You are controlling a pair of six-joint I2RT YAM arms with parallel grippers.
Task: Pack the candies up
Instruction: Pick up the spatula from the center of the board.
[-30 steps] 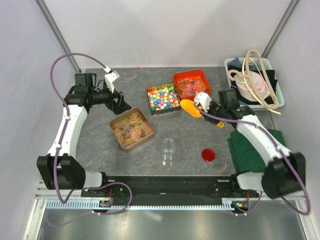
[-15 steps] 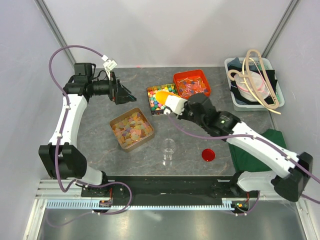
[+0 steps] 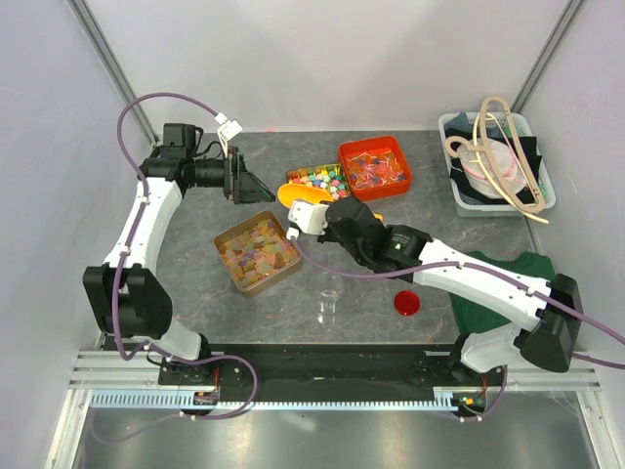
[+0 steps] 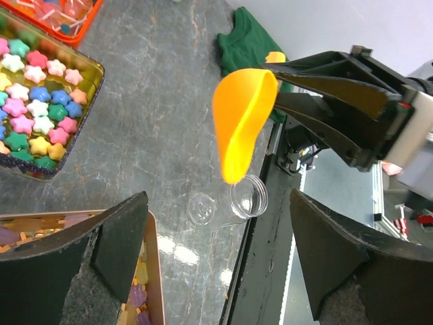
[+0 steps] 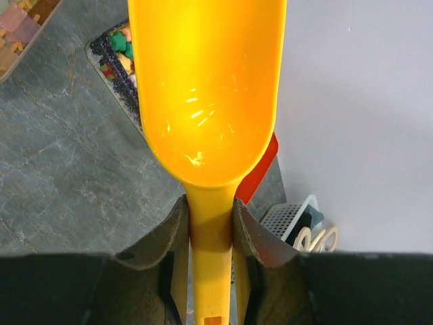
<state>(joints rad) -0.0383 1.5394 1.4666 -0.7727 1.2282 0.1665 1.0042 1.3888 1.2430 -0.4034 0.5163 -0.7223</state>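
The candies are flat pastel pieces filling a square gold tin left of centre; they also show in the left wrist view and the right wrist view. My right gripper is shut on the handle of an orange scoop, held in the air just right of the tin's far corner; the scoop bowl is empty. The scoop also shows in the left wrist view. My left gripper is open and empty, hovering beyond the tin. A clear jar stands open near the front edge.
A tin of bright star-shaped candies sits behind the scoop, with a red tray of red-orange and blue candies beside it. A red lid lies right of the jar. A green cloth and a white basket are at the right.
My right arm has swung left with the scoop, from beside the red tray across the star tin to beside the pastel tin. My left gripper has moved right and farther back.
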